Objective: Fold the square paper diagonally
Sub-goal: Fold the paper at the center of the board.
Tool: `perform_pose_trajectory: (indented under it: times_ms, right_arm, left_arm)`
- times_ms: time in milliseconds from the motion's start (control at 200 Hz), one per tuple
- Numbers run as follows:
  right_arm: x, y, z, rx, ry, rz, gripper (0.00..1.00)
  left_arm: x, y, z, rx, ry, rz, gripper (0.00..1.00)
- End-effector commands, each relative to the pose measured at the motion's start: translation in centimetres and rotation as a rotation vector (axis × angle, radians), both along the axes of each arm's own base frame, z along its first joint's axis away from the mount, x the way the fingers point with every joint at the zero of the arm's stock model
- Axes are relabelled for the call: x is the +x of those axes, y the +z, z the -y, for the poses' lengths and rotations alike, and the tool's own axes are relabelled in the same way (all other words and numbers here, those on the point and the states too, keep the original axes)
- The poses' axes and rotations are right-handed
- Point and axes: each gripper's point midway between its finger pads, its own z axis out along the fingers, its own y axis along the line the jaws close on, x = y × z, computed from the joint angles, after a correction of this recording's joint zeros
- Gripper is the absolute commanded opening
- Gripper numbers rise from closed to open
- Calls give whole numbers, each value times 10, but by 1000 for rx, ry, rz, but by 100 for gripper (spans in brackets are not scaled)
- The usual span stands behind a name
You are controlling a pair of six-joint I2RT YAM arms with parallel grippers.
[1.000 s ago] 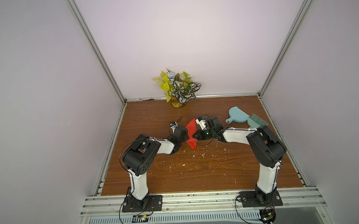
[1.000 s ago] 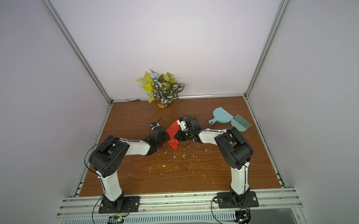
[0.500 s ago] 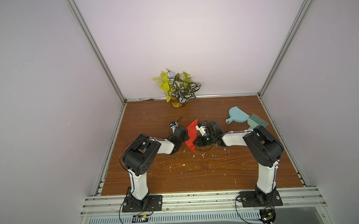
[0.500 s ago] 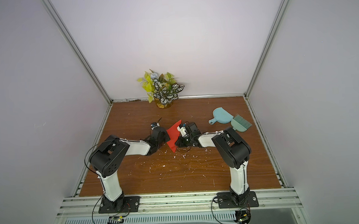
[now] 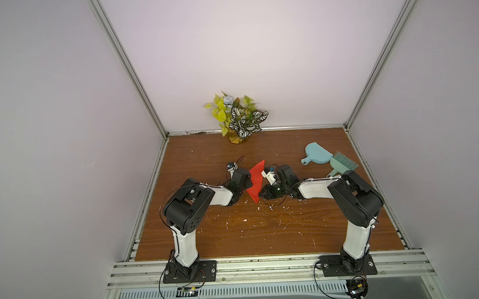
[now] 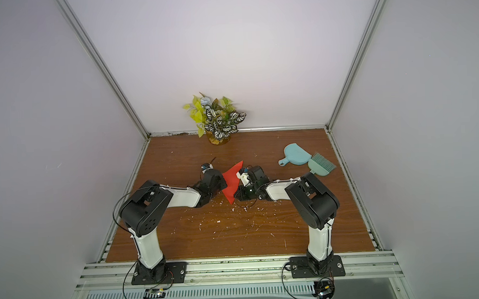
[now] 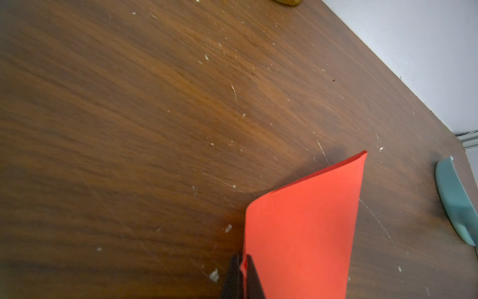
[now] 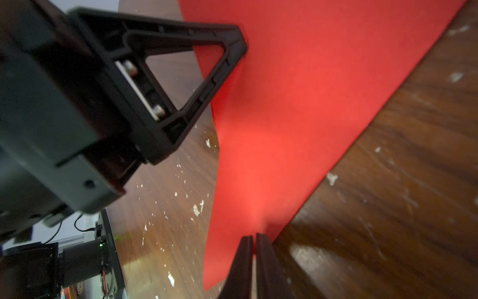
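The square paper point(image 5: 257, 182) point(image 6: 232, 183) is bright red-orange and stands steeply on edge at mid-table, between my two grippers. My left gripper point(image 5: 250, 185) point(image 6: 224, 185) is shut on its left edge; the wrist view shows the paper point(image 7: 302, 227) pinched between the black tips of that gripper point(image 7: 243, 259), bowing away from them. My right gripper point(image 5: 260, 195) point(image 6: 236, 196) is shut on the opposite edge, lower and nearer the front. In the right wrist view the sheet point(image 8: 284, 103) rises from this gripper point(image 8: 254, 236) toward a left finger point(image 8: 227, 57).
A light blue dustpan point(image 5: 317, 153) point(image 7: 452, 202) and a green brush point(image 5: 343, 166) lie at the back right. A potted plant point(image 5: 238, 119) stands against the back wall. White scraps point(image 5: 244, 220) litter the wooden table point(image 5: 292, 236) in front of the grippers.
My right gripper has moved toward the table's front with its edge of the paper, so the sheet looks more slanted. The left arm has hardly moved.
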Motion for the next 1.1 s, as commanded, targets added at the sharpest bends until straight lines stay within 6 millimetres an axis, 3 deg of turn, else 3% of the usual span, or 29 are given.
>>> perform_pose_trajectory:
  times_ms: [0, 120, 340, 696, 1096]
  right_arm:
    - [18, 43, -9, 50, -4, 88, 10]
    - [30, 54, -14, 58, -17, 119, 10]
    - [28, 31, -13, 41, -31, 74, 9]
    - [1, -3, -3, -15, -4, -20, 9]
    - [-26, -9, 9, -17, -5, -64, 9]
  left_arm:
    - [-10, -16, -4, 49, -12, -41, 1]
    - [-11, -16, -4, 44, -13, -41, 1]
    - [-11, -16, -3, 38, -13, -41, 1]
    - [-10, -16, -3, 31, -7, -40, 1]
    - [-9, -17, -5, 38, 6, -42, 1]
